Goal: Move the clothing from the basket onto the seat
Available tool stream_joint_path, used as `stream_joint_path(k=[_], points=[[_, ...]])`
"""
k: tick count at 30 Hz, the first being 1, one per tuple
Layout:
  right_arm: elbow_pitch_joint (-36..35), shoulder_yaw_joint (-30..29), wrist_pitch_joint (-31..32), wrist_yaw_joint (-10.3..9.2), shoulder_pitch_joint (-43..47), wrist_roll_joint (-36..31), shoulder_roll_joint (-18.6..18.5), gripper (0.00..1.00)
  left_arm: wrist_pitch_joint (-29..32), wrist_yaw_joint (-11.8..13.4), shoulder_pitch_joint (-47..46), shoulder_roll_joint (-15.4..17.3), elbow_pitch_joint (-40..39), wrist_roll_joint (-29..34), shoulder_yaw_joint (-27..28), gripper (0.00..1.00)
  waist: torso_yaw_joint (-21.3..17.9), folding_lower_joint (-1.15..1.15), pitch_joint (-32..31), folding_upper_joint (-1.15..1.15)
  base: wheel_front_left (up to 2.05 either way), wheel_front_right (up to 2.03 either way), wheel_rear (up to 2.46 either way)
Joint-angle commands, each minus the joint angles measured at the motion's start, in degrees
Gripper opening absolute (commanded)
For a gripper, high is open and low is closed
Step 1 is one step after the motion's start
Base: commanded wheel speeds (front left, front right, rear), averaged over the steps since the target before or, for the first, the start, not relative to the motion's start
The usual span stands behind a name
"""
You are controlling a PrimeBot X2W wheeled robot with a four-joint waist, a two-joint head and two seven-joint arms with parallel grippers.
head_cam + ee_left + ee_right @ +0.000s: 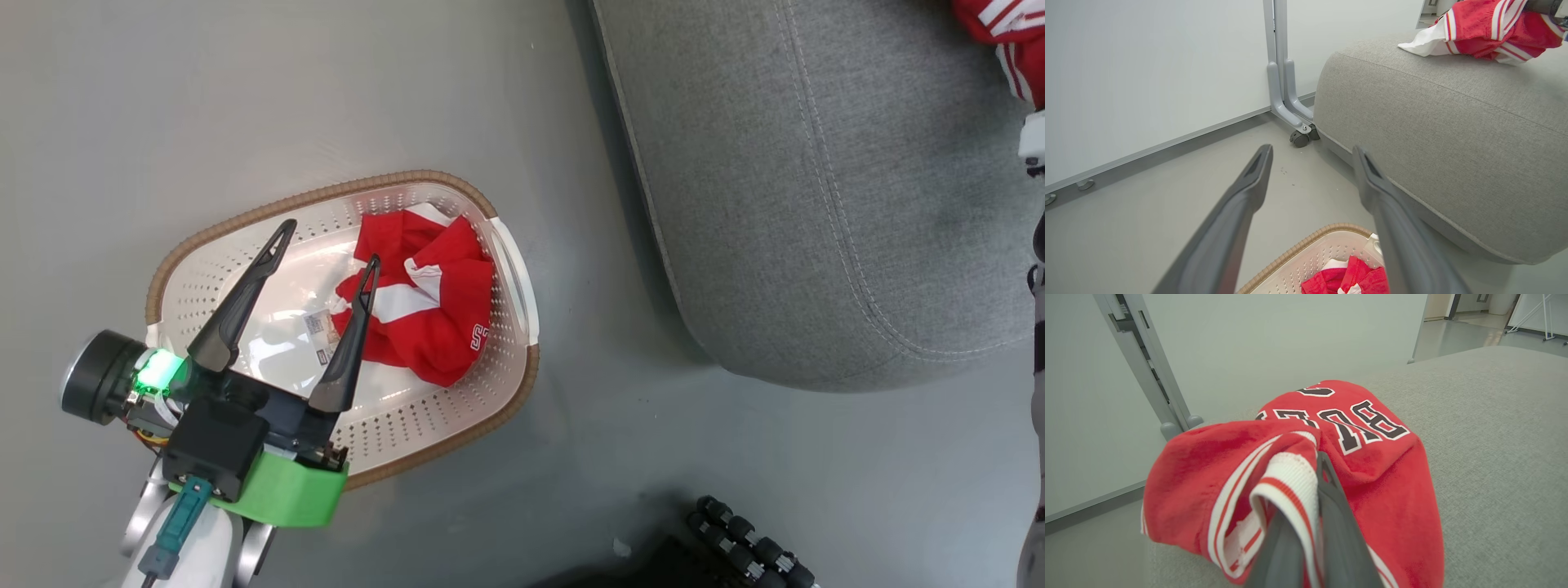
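On the grey floor (163,98), head view: one basket (245,220) holds one red garment (433,318) beside a small tag (322,331), too small to read. The left hand (331,242) hovers over it, fingers spread wide. Left wrist view: a second red garment (1486,32) rests on the seat (1433,122). Right wrist view: the right hand (1319,469) is pinched tight on that garment's striped trim; the lettering reads "BUL" upside down.

Soft, even, bright light is spread throughout, and shadows are faint and soft-edged. White glare is thrown off the glossy bottom of the basket (277,347). The floor (629,310) is darkened along the left edge of the seat (816,204). Near the lenses, the fingers (1224,237) of the left gripper (1312,157) and the clothing (1208,486) are rendered blurred.
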Motion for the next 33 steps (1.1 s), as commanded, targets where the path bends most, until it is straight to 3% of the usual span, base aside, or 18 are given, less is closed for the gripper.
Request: stream_joint_path(k=[1,9,18,23,33], points=[[-0.44,-0.66,-0.19,-0.02,1.64,-0.51,-0.63,1.00,0.03,0.31,-0.47,-0.42,0.06,0.07,-0.05,1.00,0.44,-0.01,-0.92,0.00,0.00,0.00,0.00],[-7.26,-3.32,-0.19,-0.02,9.53,-4.02,0.53,1.00,0.02,0.98,-1.47,-4.06,2.22,-0.33,-1.38,1.00,2.89,-0.01,-5.57,0.00,0.00,0.00,0.00],[-12.98,-2.99,-0.19,-0.02,23.59,-6.73,5.04,1.00,0.03,2.93,2.16,-9.34,6.29,-1.48,-0.24,1.00,6.83,-0.01,-15.90,0.00,0.00,0.00,0.00],[-14.36,1.20,-0.19,-0.01,29.58,-7.48,7.18,1.00,0.03,3.55,4.73,-11.78,9.11,-2.79,1.43,1.00,8.87,-0.01,-21.38,0.00,0.00,0.00,0.00],[-20.59,15.79,-0.19,-0.03,38.04,-8.11,9.37,1.00,0.03,4.32,9.91,-14.04,12.76,-7.10,6.81,1.00,12.59,-0.01,-30.63,0.00,0.00,0.00,0.00]])
